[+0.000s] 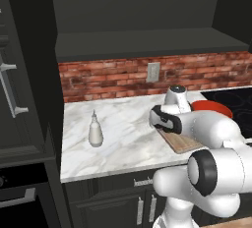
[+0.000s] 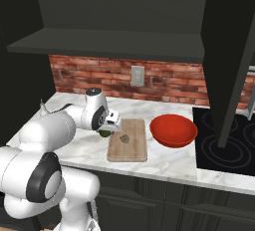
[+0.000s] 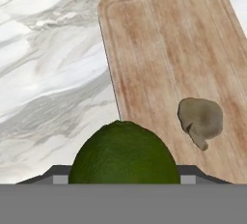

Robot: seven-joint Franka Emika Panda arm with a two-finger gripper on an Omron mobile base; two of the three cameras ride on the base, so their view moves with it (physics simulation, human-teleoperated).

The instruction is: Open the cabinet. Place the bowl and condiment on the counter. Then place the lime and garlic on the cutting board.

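My gripper (image 2: 110, 128) is shut on the dark green lime (image 2: 105, 133), holding it low over the left edge of the wooden cutting board (image 2: 128, 148). In the hand view the lime (image 3: 124, 153) bulges between the finger tips, above marble just left of the board (image 3: 169, 49). The brownish garlic (image 3: 200, 119) lies on the board, also seen as the garlic (image 2: 124, 138). The red bowl (image 2: 173, 129) sits on the counter (image 2: 164, 168) right of the board. The white condiment bottle (image 1: 95, 131) stands on the marble to the left. The cabinet (image 1: 138, 11) above is open and dark inside.
An open cabinet door (image 2: 231, 51) hangs out over the black stovetop (image 2: 224, 148) at the right. A brick backsplash with an outlet (image 1: 153, 72) runs behind the counter. A tall dark unit with a bar handle (image 1: 7, 87) stands at the left.
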